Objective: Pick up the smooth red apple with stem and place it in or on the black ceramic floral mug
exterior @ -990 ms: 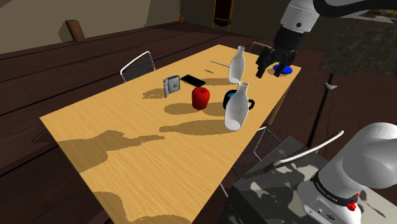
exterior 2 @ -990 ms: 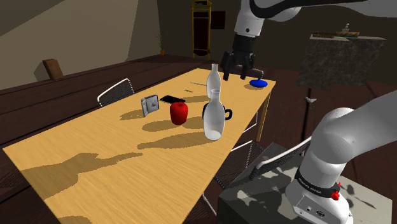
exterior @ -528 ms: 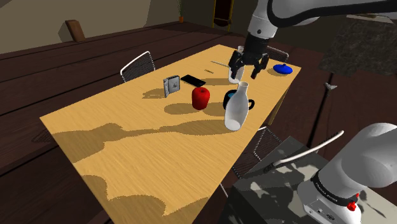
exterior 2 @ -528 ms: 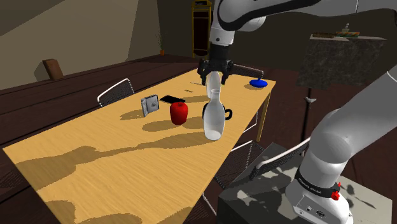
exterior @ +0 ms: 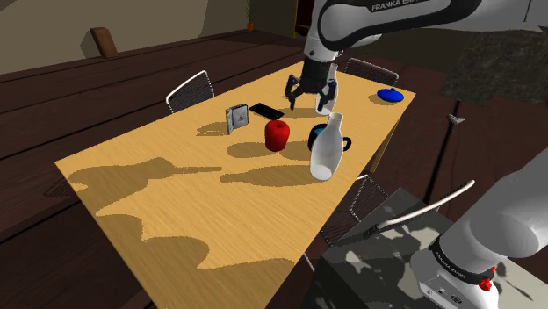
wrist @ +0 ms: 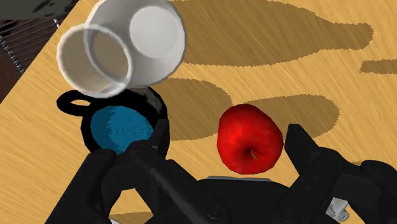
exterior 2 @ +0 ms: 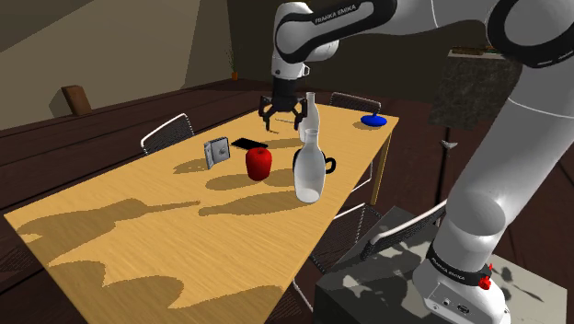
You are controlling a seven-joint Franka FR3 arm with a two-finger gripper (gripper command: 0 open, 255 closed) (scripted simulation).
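Observation:
The red apple [exterior: 277, 134] [exterior 2: 259, 163] stands upright on the wooden table [exterior: 193, 202], its stem showing in the wrist view [wrist: 250, 139]. Just to the shoulder view's right of it sits the black mug [exterior: 342, 144] [exterior 2: 327, 165], blue inside [wrist: 121, 127], partly hidden by a white bottle [exterior: 325, 151] [exterior 2: 309, 172] [wrist: 121, 48]. My gripper [exterior: 309, 98] [exterior 2: 283, 115] [wrist: 228, 145] hangs open above the table, behind the apple and higher than it. It holds nothing, and in the wrist view the apple lies well below the gap between the fingers.
A second white bottle [exterior 2: 312, 112] stands right beside the gripper. A black phone [exterior: 267, 111] and a silver box [exterior: 237, 118] lie beyond the apple. A blue dish [exterior: 390, 95] sits at the far corner. Wire chairs [exterior: 189, 90] stand at the table's edges.
The arm has swung from near the blue dish towards the shoulder view's left, past the far bottle, and now hangs behind the apple. The gripper stayed open.

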